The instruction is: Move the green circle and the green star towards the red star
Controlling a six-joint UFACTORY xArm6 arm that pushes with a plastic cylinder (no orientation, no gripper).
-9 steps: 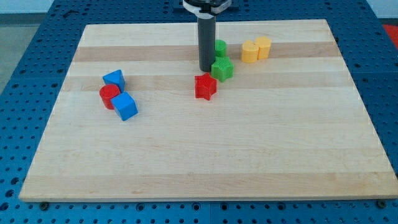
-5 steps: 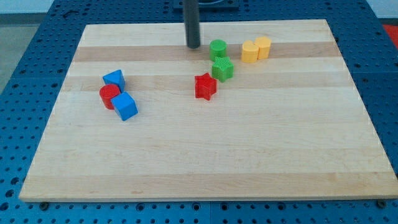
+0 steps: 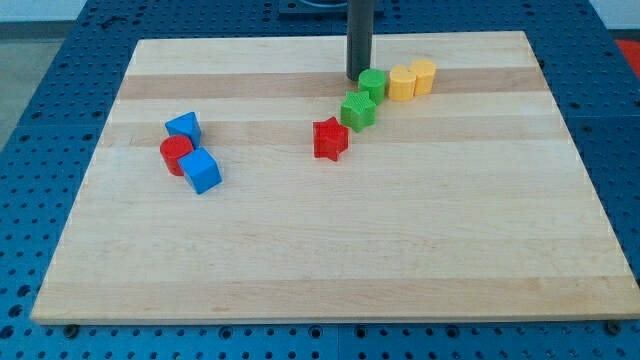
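Observation:
The red star (image 3: 330, 138) lies near the middle of the board. The green star (image 3: 358, 109) sits just to its upper right, close beside it. The green circle (image 3: 373, 84) is above and right of the green star, next to the yellow blocks. My tip (image 3: 358, 78) is at the green circle's upper left edge, touching or nearly touching it. The rod rises straight out of the view's top.
Two yellow blocks (image 3: 412, 78) stand just right of the green circle. A blue block (image 3: 184, 127), a red cylinder (image 3: 176, 153) and a blue cube (image 3: 201, 171) cluster at the view's left. The wooden board (image 3: 330, 250) rests on a blue perforated table.
My tip moved from beside the green star up toward the top, then right to the green circle. The green circle has shifted right and slightly down, against the yellow blocks.

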